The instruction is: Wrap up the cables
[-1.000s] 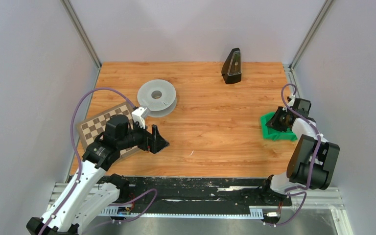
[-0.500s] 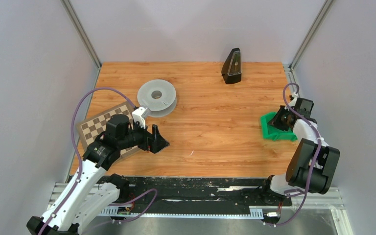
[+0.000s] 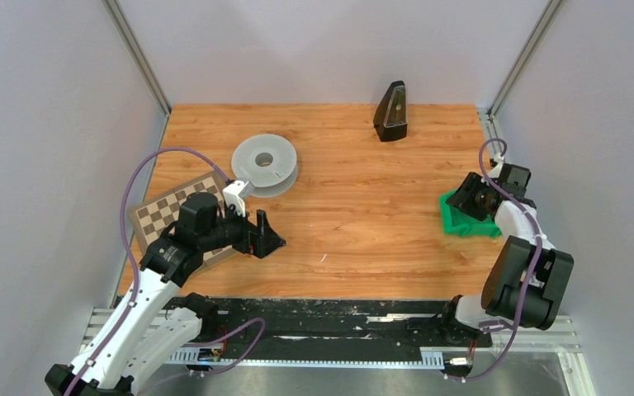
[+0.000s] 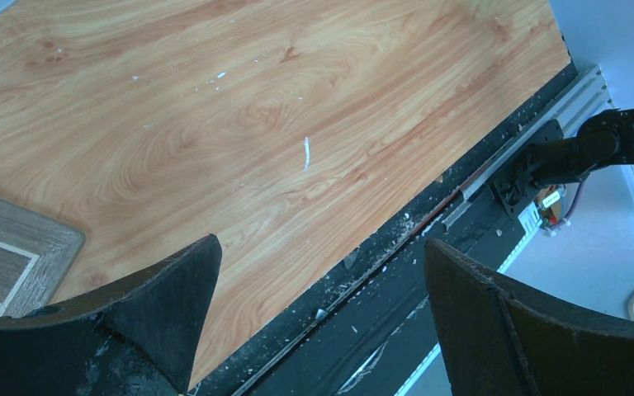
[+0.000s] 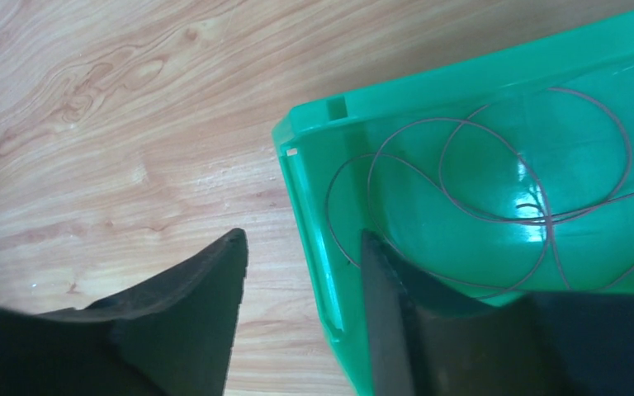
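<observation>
Wire (image 5: 537, 216), thin and brownish, loops loosely inside the glossy green plastic bin (image 5: 314, 165); my right gripper (image 5: 303, 239) straddles its wall, parted; my left gripper (image 4: 318, 247) gapes empty, well away over grained wood (image 4: 215, 124).

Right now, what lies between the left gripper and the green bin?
Nothing: from the left gripper to the green bin the table is bare, as the top view shows.

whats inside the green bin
A thin reddish wire lies in loose loops inside the green bin. The right gripper hides part of the bin, so anything under it cannot be seen.
</observation>
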### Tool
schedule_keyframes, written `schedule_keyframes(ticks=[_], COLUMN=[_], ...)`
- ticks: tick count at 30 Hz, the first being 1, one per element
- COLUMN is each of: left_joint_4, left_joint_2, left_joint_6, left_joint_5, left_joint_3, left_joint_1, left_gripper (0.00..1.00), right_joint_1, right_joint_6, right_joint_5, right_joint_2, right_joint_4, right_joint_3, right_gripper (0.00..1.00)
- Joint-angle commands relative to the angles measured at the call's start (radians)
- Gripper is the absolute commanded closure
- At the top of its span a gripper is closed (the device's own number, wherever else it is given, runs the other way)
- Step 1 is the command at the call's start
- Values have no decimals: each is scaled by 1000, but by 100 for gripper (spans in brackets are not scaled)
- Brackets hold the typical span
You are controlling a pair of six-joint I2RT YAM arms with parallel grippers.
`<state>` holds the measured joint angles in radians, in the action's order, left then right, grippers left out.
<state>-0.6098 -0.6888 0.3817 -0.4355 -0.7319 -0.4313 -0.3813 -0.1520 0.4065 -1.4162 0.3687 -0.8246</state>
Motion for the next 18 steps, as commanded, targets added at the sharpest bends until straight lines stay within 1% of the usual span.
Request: schedule_keyframes(ticks=[1, 4, 8, 14, 18], left_joint_4=[21, 21, 21, 20, 19], left_joint_2=[-1, -3, -4, -2, 0], left_joint_6=[2, 2, 1, 0, 0], left_joint_5=[-10, -13, -15, -7, -7], left_joint_3=[-11, -11, -11, -11, -11], left_joint_1=[5, 5, 5, 5, 5], left_gripper=[0, 0, 0, 0, 0], right_joint_1=[-5, -5, -5, -5, -5], right_joint_6=[26, 33, 32, 37, 37], right_joint_5=[77, 87, 102, 101, 79], right_joint_2=[-14, -29, -48, -92, -94], right_joint_4=[3, -5, -27, -44, -47], right_joint_3=[-23, -17, -5, -8, -10], right_gripper=[41, 38, 39, 43, 49])
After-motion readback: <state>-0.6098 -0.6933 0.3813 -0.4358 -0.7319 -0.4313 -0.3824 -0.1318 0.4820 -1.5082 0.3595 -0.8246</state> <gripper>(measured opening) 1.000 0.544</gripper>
